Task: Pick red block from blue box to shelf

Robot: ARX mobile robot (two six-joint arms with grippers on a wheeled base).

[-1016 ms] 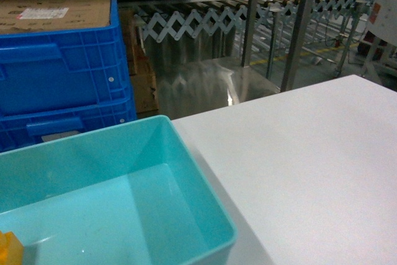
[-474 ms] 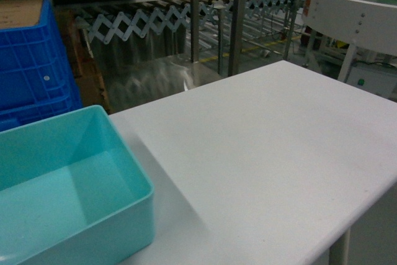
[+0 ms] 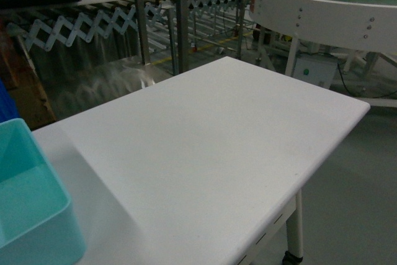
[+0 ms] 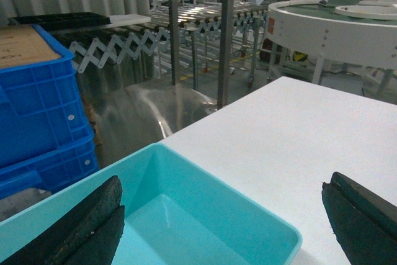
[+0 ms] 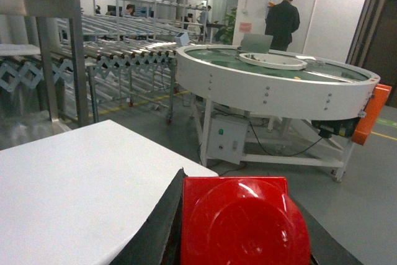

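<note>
The red block [image 5: 245, 223] fills the bottom of the right wrist view, stud toward the camera, with my right gripper [image 5: 245, 234] shut on it between dark pads [image 5: 158, 228], past the white table's corner. The blue box [image 4: 205, 215] lies under my left gripper [image 4: 223, 218], whose jaws stand wide open with nothing between them. Only a corner of the blue box [image 3: 31, 215] shows in the head view, at the lower left. The shelf's steel posts [image 3: 180, 17] rise behind the table; its post [image 4: 226, 35] also shows from the left wrist. Neither gripper appears in the head view.
The white table [image 3: 205, 147] stretches right to a rounded corner. A round white conveyor [image 3: 322, 4] stands beyond it on the right. Dark blue crates [image 4: 37, 110] sit left of the box. An extending roller conveyor [image 4: 124, 38] runs behind. A person [image 5: 282, 17] stands far off.
The head view has swung right: the blue box slid to the left edge, the blue crates shrank to a sliver there, a yellow brick left the view, and the round conveyor came in.
</note>
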